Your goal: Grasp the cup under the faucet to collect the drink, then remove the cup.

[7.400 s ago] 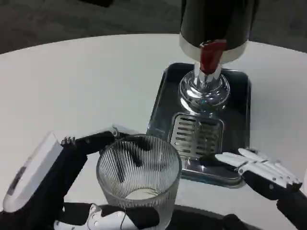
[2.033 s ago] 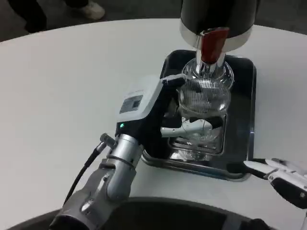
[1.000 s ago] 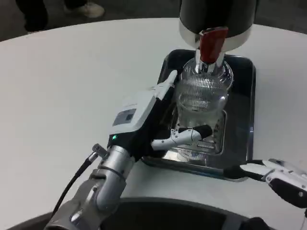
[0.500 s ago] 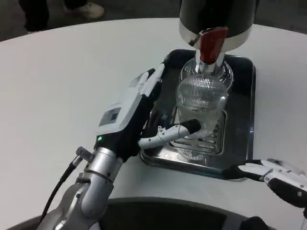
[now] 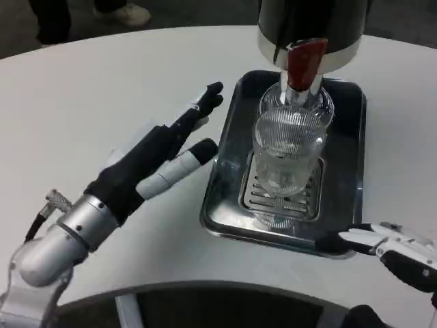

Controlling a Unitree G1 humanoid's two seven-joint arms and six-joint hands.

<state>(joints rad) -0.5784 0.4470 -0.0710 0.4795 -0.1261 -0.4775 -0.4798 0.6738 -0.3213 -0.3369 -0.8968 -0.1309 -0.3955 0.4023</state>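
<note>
Left hand (image 5: 160, 154): fingers spread, holding nothing, hovering over bare tabletop (image 5: 89, 102) just left of the tray (image 5: 229, 191), apart from its rim. Right hand (image 5: 389, 249): fingers extended, empty, at the tray's near right corner. Cup (image 5: 287, 160): upright on the tray's grate (image 5: 263, 198), directly under the red-handled faucet (image 5: 304, 65). Open tabletop to the left.

One cup (image 5: 287, 158), one tray (image 5: 229, 178), one dispenser (image 5: 311, 31), one red tap (image 5: 304, 63); two hands: left hand (image 5: 160, 154), right hand (image 5: 392, 249).
</note>
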